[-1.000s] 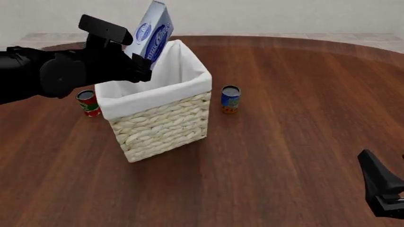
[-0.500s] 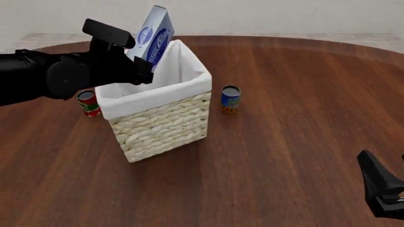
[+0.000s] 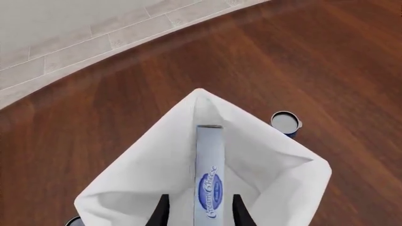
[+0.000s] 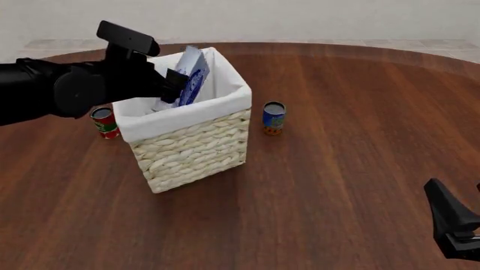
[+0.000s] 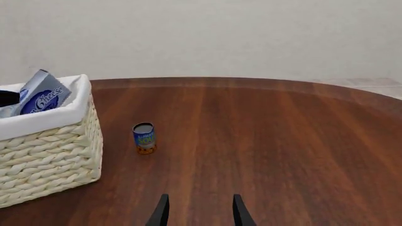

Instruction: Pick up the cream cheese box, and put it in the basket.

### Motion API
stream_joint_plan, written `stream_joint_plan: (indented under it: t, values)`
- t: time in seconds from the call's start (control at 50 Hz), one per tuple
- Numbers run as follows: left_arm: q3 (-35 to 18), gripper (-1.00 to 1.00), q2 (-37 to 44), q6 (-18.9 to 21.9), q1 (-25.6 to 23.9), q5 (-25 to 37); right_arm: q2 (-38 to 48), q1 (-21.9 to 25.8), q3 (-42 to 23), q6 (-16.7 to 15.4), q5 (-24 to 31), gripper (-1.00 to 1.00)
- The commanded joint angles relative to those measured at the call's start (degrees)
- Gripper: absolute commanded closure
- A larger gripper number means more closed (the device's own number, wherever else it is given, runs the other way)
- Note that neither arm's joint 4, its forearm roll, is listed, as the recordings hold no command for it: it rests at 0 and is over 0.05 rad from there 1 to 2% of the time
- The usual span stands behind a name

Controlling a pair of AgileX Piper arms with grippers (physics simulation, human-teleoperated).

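The cream cheese box (image 4: 191,76), white with a blue oval logo, stands tilted inside the basket (image 4: 195,146), its top poking just above the white liner rim. In the left wrist view the cream cheese box (image 3: 210,174) lies between the fingers with a gap on each side, over the basket liner (image 3: 144,174). My left gripper (image 4: 171,89) hovers open at the basket's rim, beside the box. My right gripper (image 4: 453,225) sits low at the near right, far from the basket. It is open and empty in its wrist view (image 5: 199,214), which shows the basket (image 5: 50,150) and box (image 5: 39,98).
A small blue can (image 4: 274,117) stands on the wooden table just right of the basket. A red can (image 4: 105,121) stands at the basket's left, under my left arm. The round table's far edge (image 4: 338,48) curves behind them.
The cream cheese box has dropped from above the rim down into the basket. The left gripper has let it go and stayed near the rim. The right arm is still.
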Motion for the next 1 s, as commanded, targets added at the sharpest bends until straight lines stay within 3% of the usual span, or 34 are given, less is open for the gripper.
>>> stream_joint_plan:
  t: [0.02,0.4,0.8,1.0]
  values:
    - [-0.2,-1.00,-0.3,0.5,0.0,-0.1,0.0,0.1,0.0,0.0,0.0,-1.00]
    - [0.5,-1.00,-1.7,0.3,-0.4,0.0,0.1,0.1,0.0,0.0,-0.1,-1.00]
    - [3.4,-1.00,-15.8,0.8,-1.9,5.5,1.1,0.3,0.0,-0.1,-0.9,-1.00]
    - [8.2,-1.00,-24.0,2.7,-1.3,6.1,0.1,0.2,0.0,-0.1,0.0,-1.00]
